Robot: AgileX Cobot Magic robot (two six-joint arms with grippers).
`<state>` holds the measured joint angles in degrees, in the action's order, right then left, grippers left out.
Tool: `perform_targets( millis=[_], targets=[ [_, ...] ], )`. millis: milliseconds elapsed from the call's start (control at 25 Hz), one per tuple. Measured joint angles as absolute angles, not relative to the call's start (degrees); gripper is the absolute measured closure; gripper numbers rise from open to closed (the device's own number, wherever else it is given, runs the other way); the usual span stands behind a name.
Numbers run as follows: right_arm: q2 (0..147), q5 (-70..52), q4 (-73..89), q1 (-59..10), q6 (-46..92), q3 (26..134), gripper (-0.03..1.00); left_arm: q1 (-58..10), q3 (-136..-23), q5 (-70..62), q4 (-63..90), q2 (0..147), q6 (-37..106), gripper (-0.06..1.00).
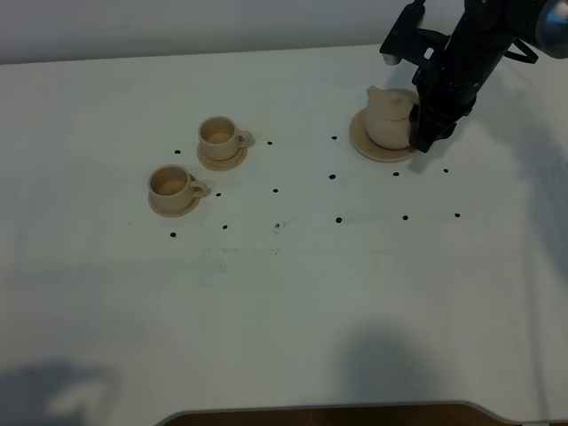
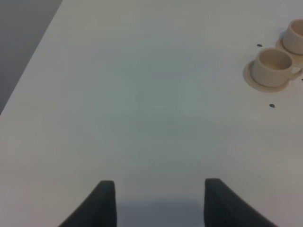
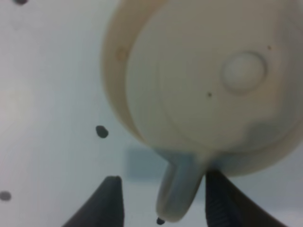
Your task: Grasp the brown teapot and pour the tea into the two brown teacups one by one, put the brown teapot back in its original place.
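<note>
While my left gripper (image 2: 158,203) hung over bare table (image 1: 284,311) at the far left, jaws apart and holding nothing, the near cup (image 1: 175,189) and the far cup (image 1: 222,139) stood left of centre. Each sat upright on its own small saucer, close together but not touching.

Between them and the teapot (image 1: 389,117) lay a wide stretch of clear tabletop marked only with black dots (image 1: 333,176), so I judged there was plenty of room to carry across.

The teapot sat on its wide saucer (image 1: 368,149) at the far right, close to the table's far edge. It looked like glazed ceramic, so I judged it hard, slick, breakable and fairly heavy if full, with a lid (image 3: 244,71) that might slip when tipped.

The straight, stubby handle (image 3: 177,189) was the place to grip. My right gripper (image 3: 163,203) straddled it with its jaws not yet clamped and a gap showing on one side.
</note>
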<state>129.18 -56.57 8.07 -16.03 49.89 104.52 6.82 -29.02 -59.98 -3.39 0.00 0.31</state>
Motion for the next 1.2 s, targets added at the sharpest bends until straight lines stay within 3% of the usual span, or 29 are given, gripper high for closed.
perform_targets(
  millis=[440, 1200],
  targets=[
    [129.23, -56.61, 3.84, -16.08, 35.87, 104.52, 0.58, 6.82, -29.02, -59.98, -3.39, 0.00, 0.31, 0.50],
    [131.12, -53.68, 5.17, -16.08, 34.36, 104.97, 0.58, 6.82, -29.02, -59.98, -3.39, 0.00, 0.00, 0.50]
  ],
)
